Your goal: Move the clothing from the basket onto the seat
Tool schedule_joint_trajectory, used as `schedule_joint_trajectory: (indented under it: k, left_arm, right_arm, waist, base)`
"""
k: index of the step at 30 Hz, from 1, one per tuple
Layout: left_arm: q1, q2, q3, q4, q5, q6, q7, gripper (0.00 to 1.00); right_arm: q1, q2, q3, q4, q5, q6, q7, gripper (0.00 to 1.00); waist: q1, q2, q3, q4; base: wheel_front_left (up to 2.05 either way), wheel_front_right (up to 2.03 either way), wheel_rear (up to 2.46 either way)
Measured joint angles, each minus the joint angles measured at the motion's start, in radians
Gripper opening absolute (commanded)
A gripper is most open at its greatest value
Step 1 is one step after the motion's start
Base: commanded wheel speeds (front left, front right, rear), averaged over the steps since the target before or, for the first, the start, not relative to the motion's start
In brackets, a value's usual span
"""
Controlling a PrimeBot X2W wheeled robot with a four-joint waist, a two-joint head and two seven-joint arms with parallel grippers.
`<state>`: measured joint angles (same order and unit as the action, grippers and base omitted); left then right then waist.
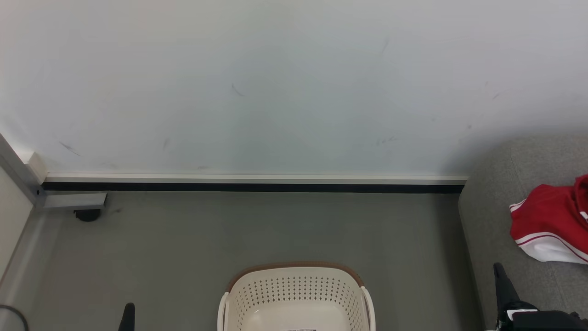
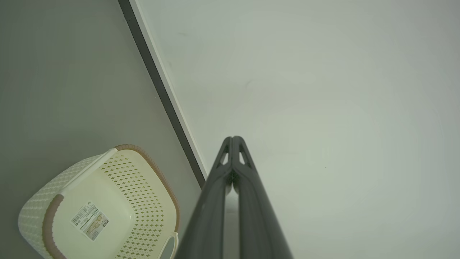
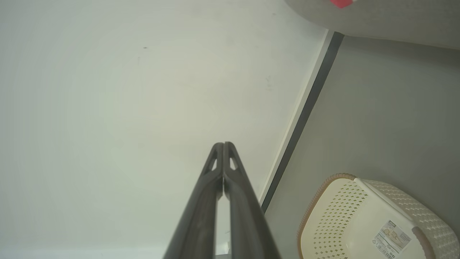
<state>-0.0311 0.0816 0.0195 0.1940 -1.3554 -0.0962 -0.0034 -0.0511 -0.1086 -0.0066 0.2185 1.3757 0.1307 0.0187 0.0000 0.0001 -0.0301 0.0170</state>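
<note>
Count: one basket (image 1: 294, 288), one seat (image 1: 494, 216), one heap of red clothing (image 1: 549, 223), two sets of jaws.

Basket: stands on the grey floor (image 1: 183, 248) at near centre, short of the white wall (image 1: 275, 82) and its dark skirting strip (image 1: 252, 187). Its cream base is open to view, with one sticker (image 2: 90, 220) on it.

Seat: at the right, against the wall.

Clothing: lies on the seat at the far right, red with a white band. The frame edge cuts it, so whether it is one garment or several cannot be told. The right wrist view catches a red scrap (image 3: 340, 3) of it on the seat's edge (image 3: 395, 21).

Left jaws: together, the two dark fingers (image 2: 212, 201) pressed tip to tip and holding nothing. They sit left of the basket, apart from it and well apart from the clothing.

Right jaws: together too, the fingers (image 3: 203, 205) meeting at the tips, empty. They sit at the seat's near left edge, right of the basket. The clothing lies just beyond them to the right, near but not touching.
</note>
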Motion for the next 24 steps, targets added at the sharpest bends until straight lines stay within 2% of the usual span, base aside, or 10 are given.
schedule_joint_trajectory:
  k: [24]
  left_arm:
    - [-0.037, -0.009, 0.031, 0.022, -0.178, -0.023, 0.043, 0.0]
  right_arm:
    - [-0.041, 0.011, -0.047, 0.022, 0.177, 0.0, 0.052, 0.0]
  waist:
    - [0.0, 0.0, 0.02, -0.01]
  base:
    - [0.0, 0.0, 0.0]
